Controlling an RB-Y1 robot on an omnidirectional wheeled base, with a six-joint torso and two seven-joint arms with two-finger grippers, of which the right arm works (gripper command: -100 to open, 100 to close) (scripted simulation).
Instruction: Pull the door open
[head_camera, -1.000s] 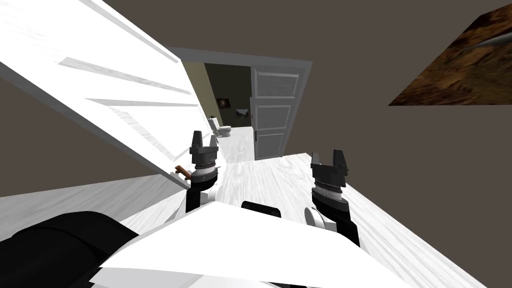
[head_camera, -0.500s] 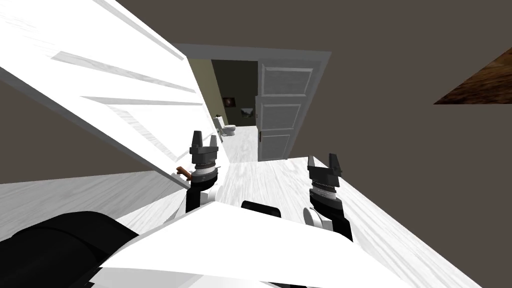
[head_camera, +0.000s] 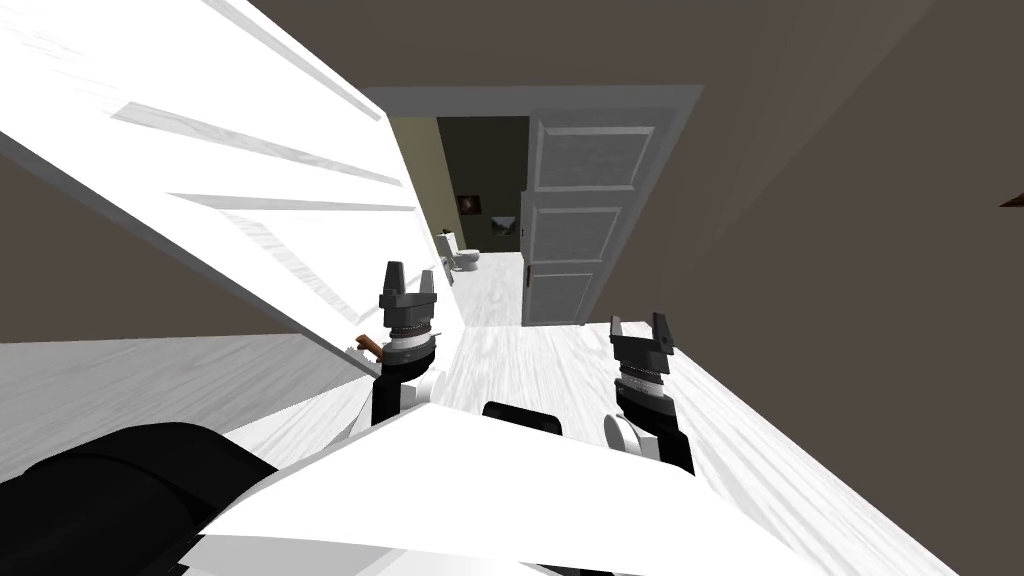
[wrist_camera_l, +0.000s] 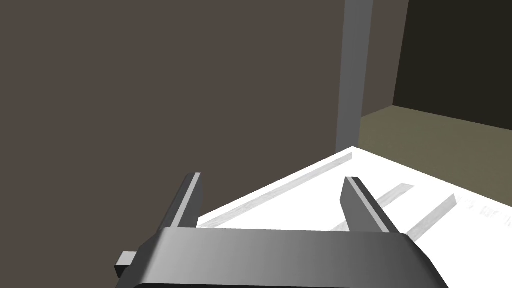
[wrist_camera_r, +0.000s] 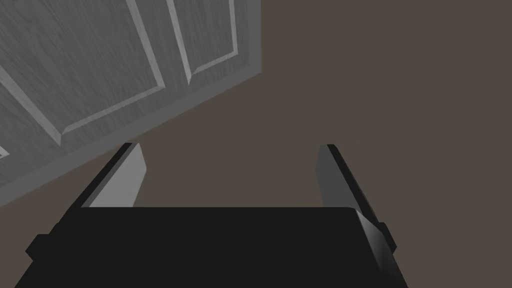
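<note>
Closely beside the left pincer (head_camera: 410, 270), spread wide, stands the white door (head_camera: 230, 150).

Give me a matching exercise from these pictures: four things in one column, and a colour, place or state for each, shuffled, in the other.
Things:
1. door handle
2. toilet
3. far door
4. right gripper

Descriptions:
A. grey, with three panels
B. brown, close beside the base of the left gripper
C. open, holding nothing
D. white, farthest away

Pairs: 1-B, 2-D, 3-A, 4-C
</note>
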